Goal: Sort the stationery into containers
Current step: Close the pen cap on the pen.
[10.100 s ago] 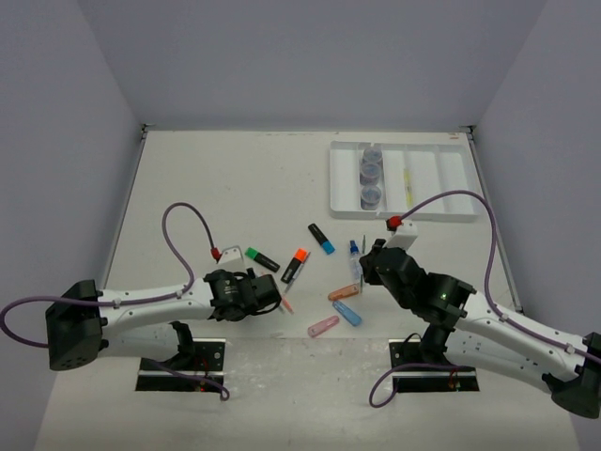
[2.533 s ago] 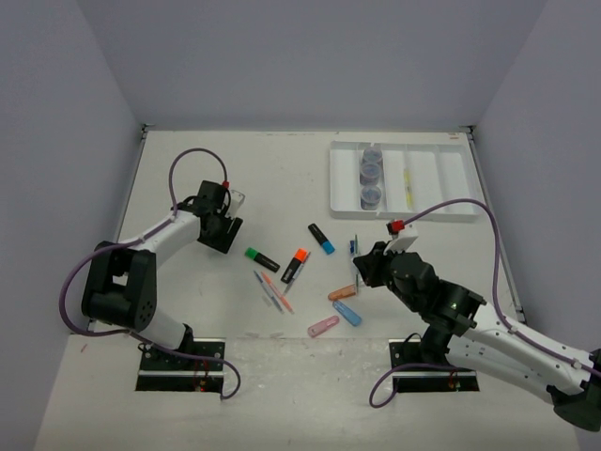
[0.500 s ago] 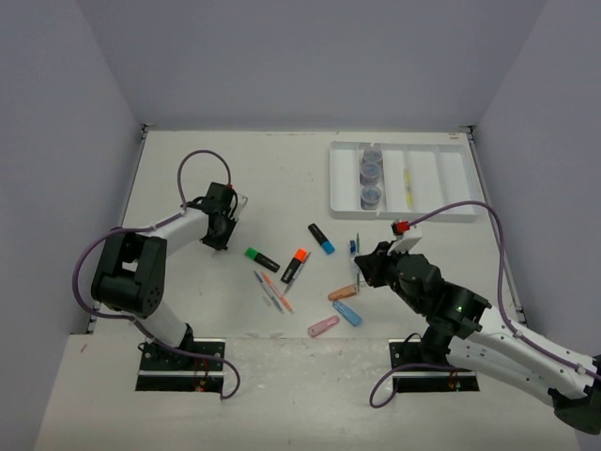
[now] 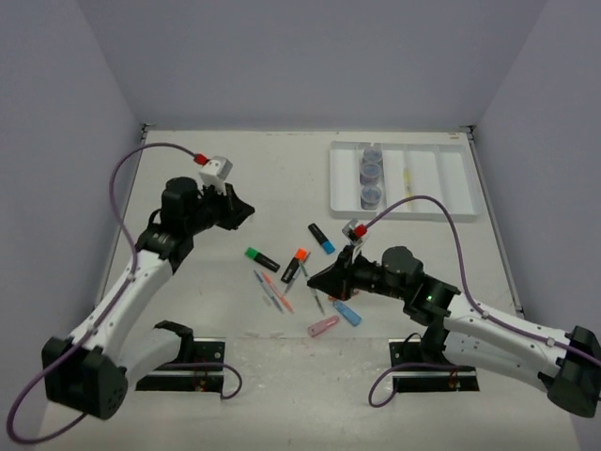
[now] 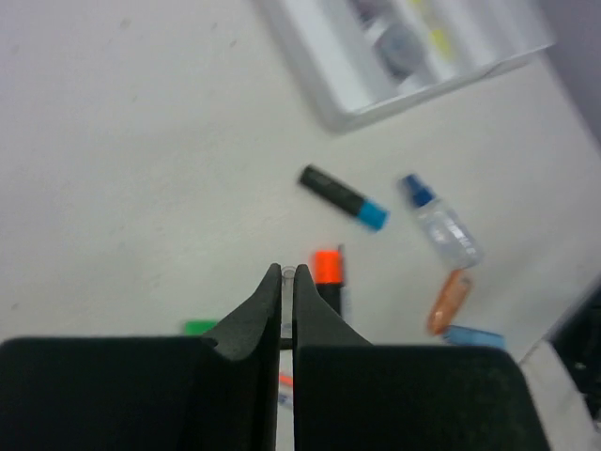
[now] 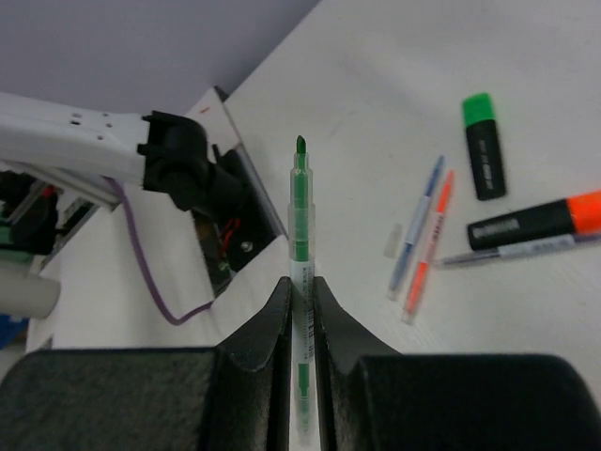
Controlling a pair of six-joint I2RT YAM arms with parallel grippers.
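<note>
A carry step was judged to be in hand: a thin green pen (image 6: 300, 216) was clamped in the narrowed right gripper (image 6: 300, 282), raised over the desk (image 4: 282, 178) and well apart from the white tray (image 4: 453, 178). The left gripper (image 5: 287, 282) was closed on a small clear pen cap. Next, transport to the left gripper and fitting of the clear cap were judged necessary. Counted in the tray were three jars (image 4: 372, 174) and one yellow pen (image 4: 408, 183). Counted loose were three highlighters (image 4: 295, 265), three thin pens (image 6: 416, 225), three capsule pieces (image 4: 322, 326) and one bottle (image 5: 439, 225).

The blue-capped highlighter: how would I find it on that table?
Find the white tray at the far right. Just off its near left corner lies the blue-capped highlighter. Its black neighbours, the orange-capped highlighter and green-capped highlighter, differ only in cap colour.
</note>
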